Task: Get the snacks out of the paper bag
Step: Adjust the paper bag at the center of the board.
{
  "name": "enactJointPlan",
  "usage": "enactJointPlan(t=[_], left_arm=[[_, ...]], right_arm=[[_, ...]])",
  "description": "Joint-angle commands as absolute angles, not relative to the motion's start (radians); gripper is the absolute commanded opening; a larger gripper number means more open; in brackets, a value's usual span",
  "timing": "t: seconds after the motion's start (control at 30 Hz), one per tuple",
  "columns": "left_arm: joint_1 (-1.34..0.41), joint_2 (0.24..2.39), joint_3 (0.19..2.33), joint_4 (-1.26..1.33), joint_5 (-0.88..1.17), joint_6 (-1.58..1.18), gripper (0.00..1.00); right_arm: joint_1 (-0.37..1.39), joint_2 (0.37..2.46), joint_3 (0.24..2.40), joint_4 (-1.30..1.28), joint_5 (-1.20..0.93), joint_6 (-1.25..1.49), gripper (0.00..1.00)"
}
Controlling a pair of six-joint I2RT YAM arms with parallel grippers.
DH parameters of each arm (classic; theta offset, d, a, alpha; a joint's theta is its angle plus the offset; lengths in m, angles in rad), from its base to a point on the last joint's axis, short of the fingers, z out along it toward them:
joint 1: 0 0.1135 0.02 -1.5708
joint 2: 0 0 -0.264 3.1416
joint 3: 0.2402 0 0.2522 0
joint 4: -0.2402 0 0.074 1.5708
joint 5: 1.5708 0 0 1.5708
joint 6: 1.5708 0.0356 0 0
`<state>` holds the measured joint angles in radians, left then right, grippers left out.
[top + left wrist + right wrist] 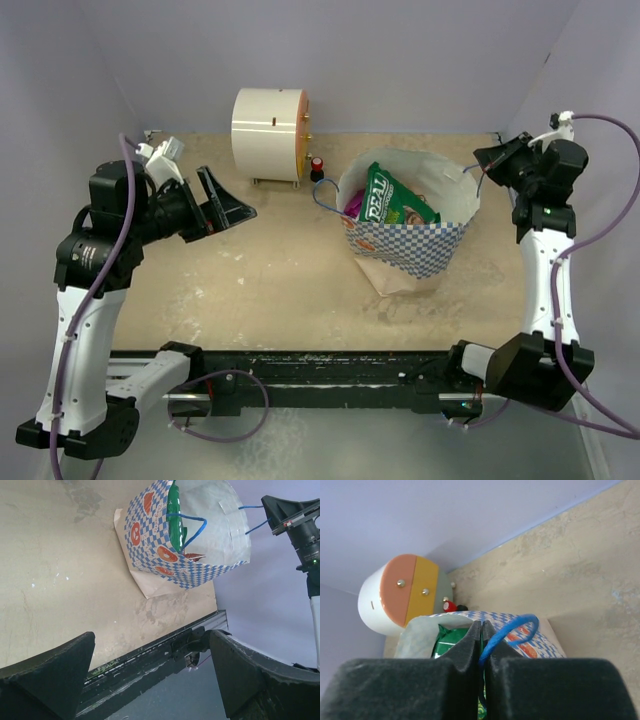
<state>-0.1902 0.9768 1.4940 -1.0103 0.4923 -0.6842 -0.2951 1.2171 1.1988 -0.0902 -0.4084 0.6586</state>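
Left arm is hanging out over the left side of the table [250,290], with the left gripper [222,203] spread wide and nothing between its fingers [47,672]. From its wrist cam it's looking across bare tabletop toward the bag, well apart from it.

Moving right, a white drum [270,122] is sitting at the back of the table, with an orange and yellow end face that shows in the right wrist view. A small red thing I can't make out is sitting just beside it.

Next is the bag [410,245], standing open right of center, checkered side facing the arms. The snacks are sitting inside it: a green packet [390,200] is sticking up out of the mouth, something purple [354,207] is peeking out just left of it, and the left wrist view is catching a bit of an orange-red one [195,557] deeper in.

Far right, the right gripper [487,160] is sitting at the bag's right rim, clamped tight on a blue handle [512,630], which is looping out from between its fingers [470,642].
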Motion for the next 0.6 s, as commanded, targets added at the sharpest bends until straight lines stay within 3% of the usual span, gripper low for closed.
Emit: enactJointPlan(t=[0.0,0.33,0.57], left_arm=[[-0.186,0.972,1.541,-0.997,0.490,-0.641,0.99],[-0.186,0.938,1.505,-0.888,0.568,-0.675,0.99],[-0.186,0.930,1.453,-0.832,0.630,-0.735,0.99]], right_arm=[[-0.298,1.159,1.270,-0.057,-0.418,0.625,0.00],[-0.291,1.088,1.314,-0.059,-0.665,0.718,0.00],[-0.285,1.103,1.555,-0.376,-0.549,0.546,0.00]])
